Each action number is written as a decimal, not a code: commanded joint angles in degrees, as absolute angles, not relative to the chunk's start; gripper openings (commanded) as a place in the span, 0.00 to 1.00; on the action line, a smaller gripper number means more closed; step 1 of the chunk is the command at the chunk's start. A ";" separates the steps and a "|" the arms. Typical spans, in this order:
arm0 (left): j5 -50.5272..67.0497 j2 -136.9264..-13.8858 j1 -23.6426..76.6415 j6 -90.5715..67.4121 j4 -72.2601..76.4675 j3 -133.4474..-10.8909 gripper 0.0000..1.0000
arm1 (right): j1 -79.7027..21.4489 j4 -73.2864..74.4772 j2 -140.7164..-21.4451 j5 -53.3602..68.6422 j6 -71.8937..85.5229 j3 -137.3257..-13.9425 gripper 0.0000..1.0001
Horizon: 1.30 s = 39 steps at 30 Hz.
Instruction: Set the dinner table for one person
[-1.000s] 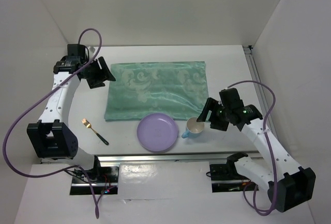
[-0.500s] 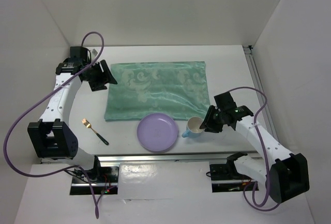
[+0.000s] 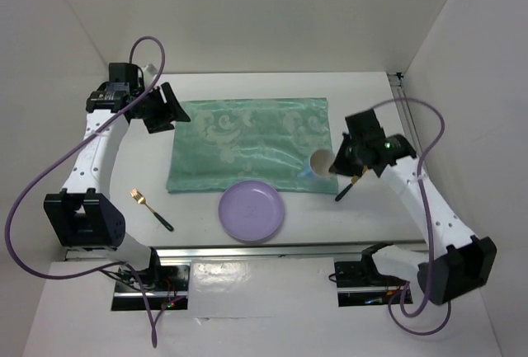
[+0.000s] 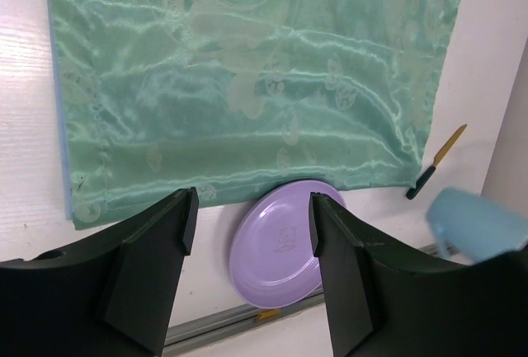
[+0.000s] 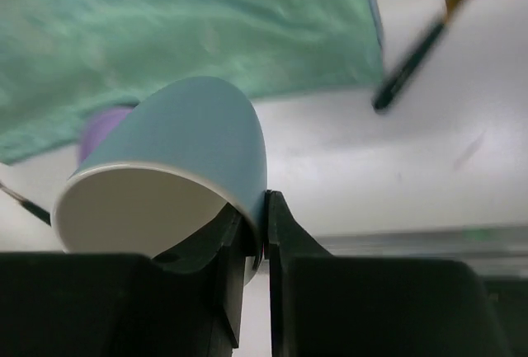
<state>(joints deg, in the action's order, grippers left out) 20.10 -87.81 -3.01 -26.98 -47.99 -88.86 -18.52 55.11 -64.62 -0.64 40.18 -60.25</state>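
Right wrist: end effector (image 5: 266, 218) grips cup (image 5: 194, 138), seemingly aloft.

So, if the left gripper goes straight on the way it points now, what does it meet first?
Most likely the teal patterned cloth, which fills the view ahead of the open left gripper. The purple plate lies beyond the cloth; depth is unclear.

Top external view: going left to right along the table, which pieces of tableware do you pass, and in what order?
fork → plate → cup, held by the right gripper → knife. The green cloth spans the same stretch as the plate, so it is left out.
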 commanded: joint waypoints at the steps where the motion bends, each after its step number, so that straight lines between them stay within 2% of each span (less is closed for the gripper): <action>1: 22.94 -88.94 -2.29 -26.27 -47.91 -90.79 0.72 | -18.81 53.70 -74.50 -7.45 36.22 -78.10 0.00; 5: 22.41 -89.55 -1.76 -26.28 -47.37 -90.26 0.72 | -16.53 51.34 -92.42 -9.14 31.12 -94.27 0.00; 6: 22.93 -89.56 -0.71 -25.76 -47.37 -89.65 0.72 | -14.78 51.33 -99.68 -8.44 29.72 -101.44 0.00; 10: 22.15 -86.23 4.37 -26.37 -46.58 -86.14 0.72 | -12.66 53.33 -115.43 -9.13 28.30 -119.72 0.00; 14: 20.21 -84.20 8.96 -28.65 -44.65 -81.74 0.72 | -12.13 56.33 -126.72 -9.75 28.30 -132.96 0.00; 20: 19.07 -82.27 13.97 -30.76 -44.12 -77.61 0.69 | -10.55 53.26 -130.08 -11.60 28.30 -133.51 0.00; 34: 14.95 -82.80 21.44 -35.24 -44.12 -75.67 0.68 | -9.40 53.26 -134.03 -10.46 27.25 -132.10 0.00; 39: 11.26 -81.56 25.13 -36.56 -44.91 -71.46 0.66 | -9.40 52.65 -135.96 -9.76 27.25 -132.10 0.00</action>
